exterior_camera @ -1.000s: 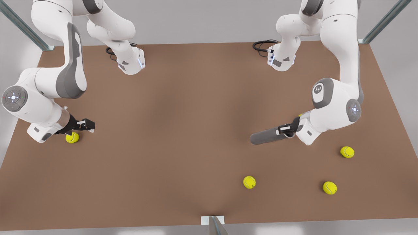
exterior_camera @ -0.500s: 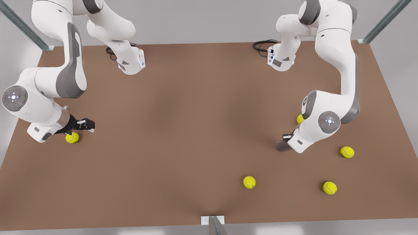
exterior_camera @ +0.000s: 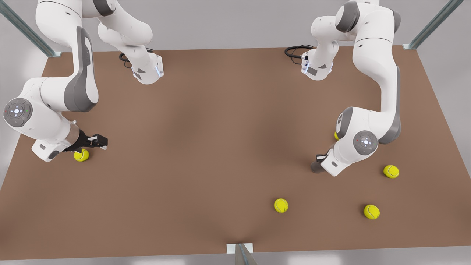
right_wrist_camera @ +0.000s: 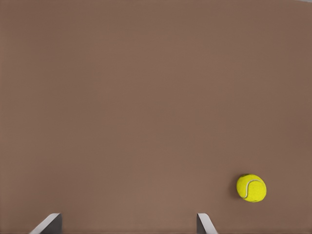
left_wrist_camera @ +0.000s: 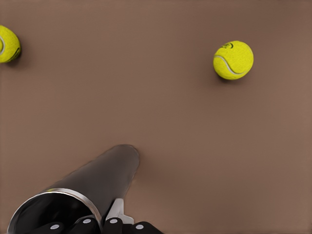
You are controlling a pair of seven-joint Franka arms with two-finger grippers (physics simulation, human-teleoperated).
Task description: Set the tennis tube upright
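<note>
The tennis tube (left_wrist_camera: 100, 178) is a dark grey cylinder with a lighter rimmed open end near the camera. Its far end rests on or just above the brown table. My left gripper (left_wrist_camera: 105, 225) is shut on it near the rim. In the front view the tennis tube (exterior_camera: 315, 166) is mostly hidden under the left arm's wrist on the front view's right, standing close to upright, with my left gripper (exterior_camera: 323, 157) on it. My right gripper (exterior_camera: 100, 141) waits open at the front view's left, with both fingertips showing in the wrist view around the right gripper (right_wrist_camera: 127, 220).
Tennis balls lie loose on the brown table (exterior_camera: 206, 129): one ball (exterior_camera: 81, 155) beside the right gripper, another ball (exterior_camera: 281, 205), a ball (exterior_camera: 371, 211) and a ball (exterior_camera: 391, 171) near the left arm. A half-hidden ball (exterior_camera: 336, 135) sits behind that arm.
The left arm has swung its wrist over, turning the tube from lying level above the table to nearly upright, then shifted slightly toward the table's near edge. The right arm barely moved.
</note>
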